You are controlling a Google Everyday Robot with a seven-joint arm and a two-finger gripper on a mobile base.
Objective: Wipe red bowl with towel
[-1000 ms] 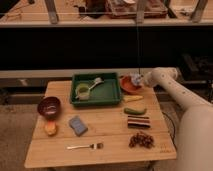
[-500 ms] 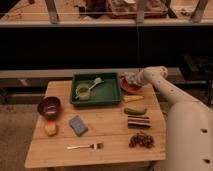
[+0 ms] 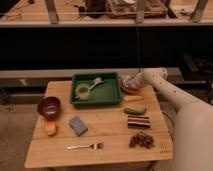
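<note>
The fingers of our gripper (image 3: 134,80) pinch the towel (image 3: 127,80) on the red bowl (image 3: 132,90), just right of the green tray (image 3: 107,93). We think the towel is soft and light, best held at its bunched top.

No text, label, brand, number or sign is legible on any surface in the camera view: neither on the wooden table (image 3: 110,135), nor on the items it carries, nor on the shelving behind it. The gripper (image 3: 134,80) is located at the back right of the table, directly over the red bowl (image 3: 131,90), just right of the green tray (image 3: 95,104).
</note>
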